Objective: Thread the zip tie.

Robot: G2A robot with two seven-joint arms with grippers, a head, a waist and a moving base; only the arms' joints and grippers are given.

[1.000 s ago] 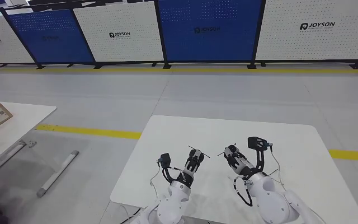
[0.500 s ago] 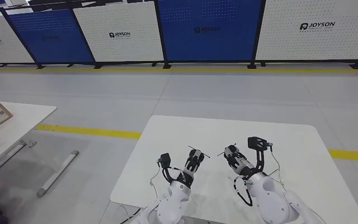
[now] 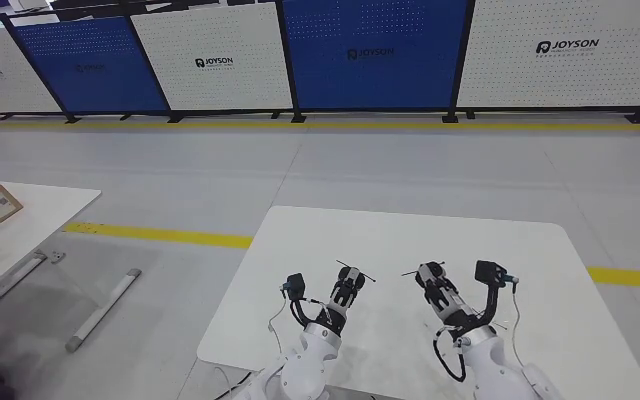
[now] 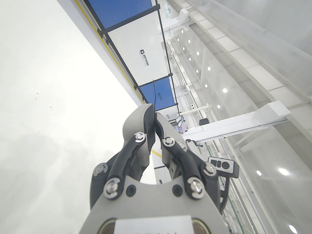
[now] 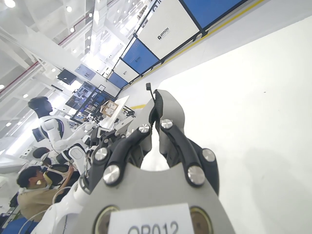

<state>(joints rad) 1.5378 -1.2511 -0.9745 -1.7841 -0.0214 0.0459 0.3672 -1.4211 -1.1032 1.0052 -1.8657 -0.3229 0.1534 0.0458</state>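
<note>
My left gripper (image 3: 349, 283) is shut on the thin black tail of the zip tie (image 3: 358, 272), high over the white table (image 3: 400, 230). In the left wrist view that tail (image 4: 154, 91) pokes out past the closed fingertips of the left gripper (image 4: 154, 109). To its right my right gripper (image 3: 430, 276) is shut on a second zip tie, whose small square head (image 5: 148, 86) sticks out beyond the right gripper (image 5: 156, 96) tips. The two ends point toward each other with a gap between them. The straps also stick out on the far side of each gripper.
The table's far half is bare white surface. Blue and white pegboard partitions (image 3: 375, 55) stand across the floor behind it. Another table corner (image 3: 40, 215) lies at the left.
The right arm has shifted to the right and slightly back toward the table's near edge, widening the gap between the two zip tie ends. The left arm has stayed still.
</note>
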